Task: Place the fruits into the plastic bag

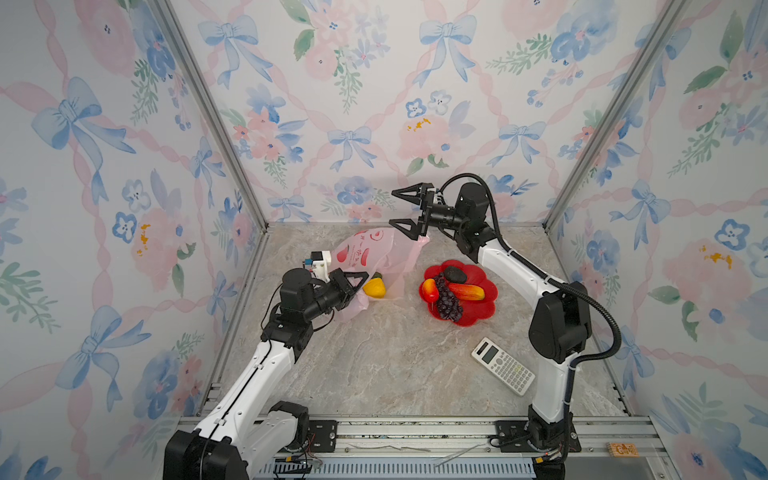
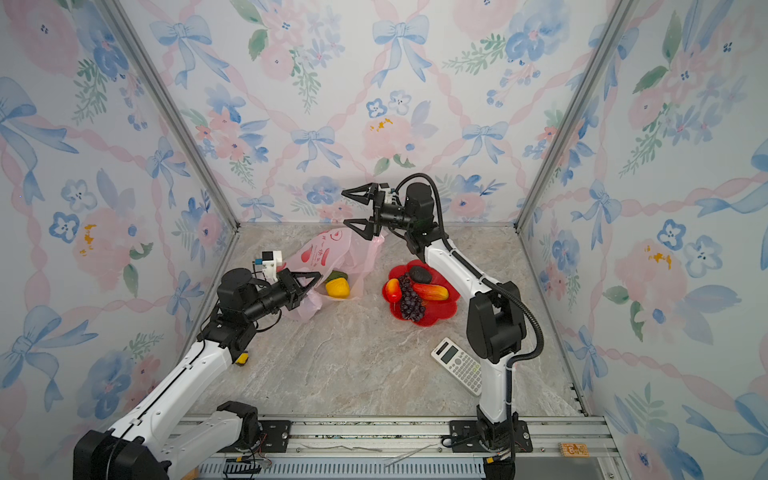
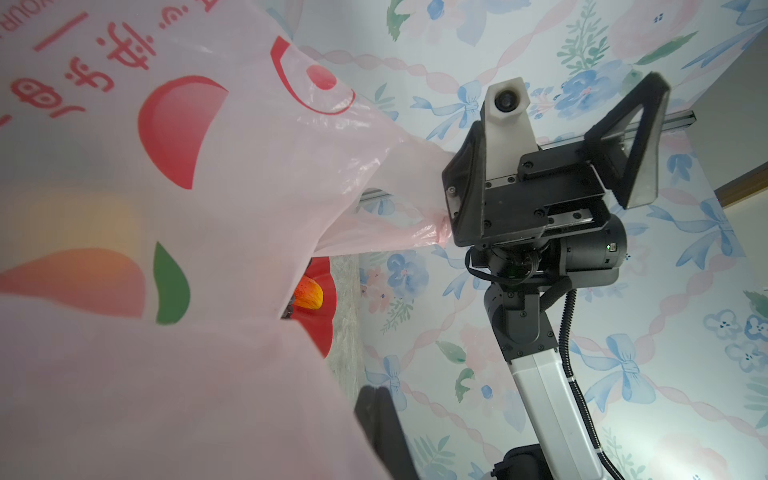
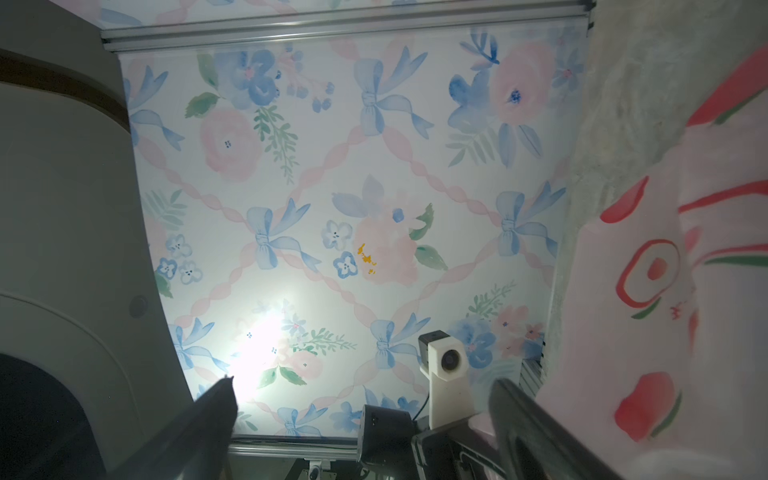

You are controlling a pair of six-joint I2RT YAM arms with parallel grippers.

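Top views, bag: the plastic bag point(image 1: 374, 253) lies far left on the marble table point(image 1: 395, 365); a lemon point(image 1: 374, 288) sits at its near mouth.
Top views, left gripper point(image 1: 361, 277): closed on the bag's near edge.
Top views, right gripper point(image 1: 392, 207): wide open, grips nothing, above the bag's far end.
Top views, fruits point(image 1: 449, 300): on the red plate point(image 1: 482, 313), near and right of these jaws; the mango point(image 1: 467, 291) has its long axis left-right; the right arm is nearer; free table between bag and plate.
Left wrist: a bag handle seems hooked on one right finger.
Right wrist: nothing between the fingers point(image 4: 536, 428).

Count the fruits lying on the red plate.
4, in a top view: avocado at the plate's far rim, grapes down the middle, left red-yellow fruit and right mango flanking them. Anything beneath the grapes would be hidden.
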